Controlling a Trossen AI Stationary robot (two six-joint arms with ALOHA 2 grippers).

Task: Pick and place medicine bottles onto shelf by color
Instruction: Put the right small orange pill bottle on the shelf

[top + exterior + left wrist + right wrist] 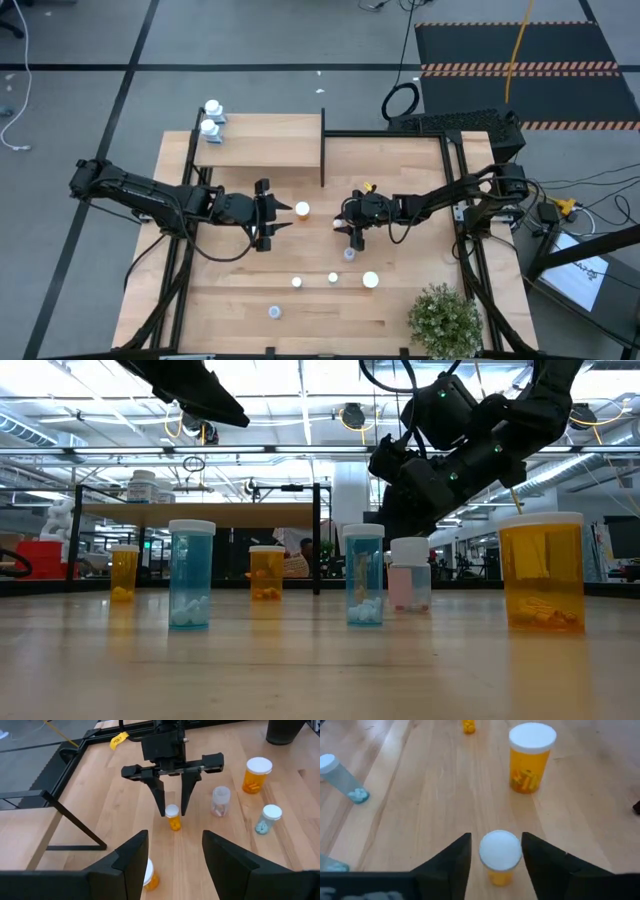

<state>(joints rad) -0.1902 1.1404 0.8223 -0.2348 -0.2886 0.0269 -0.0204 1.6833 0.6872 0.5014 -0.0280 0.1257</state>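
A small orange bottle with a white cap stands upright on the table, and my right gripper is closing on it near the table's middle. My left gripper hovers open to its left, with nothing between its fingers. A larger orange bottle stands on its base between the two grippers. Two white bottles stand on the shelf at its far left corner. My right gripper is closing on the small orange bottle at its white cap between the two fingertips, one on either side. The fingers slant down at it from the table's right. The bottle stays upright with its base on the table.
Near the front stand a clear bottle, two bluish bottles, a big orange one and one more. A green potted plant fills the near right corner. The shelf's black upright panel rises at its right end.
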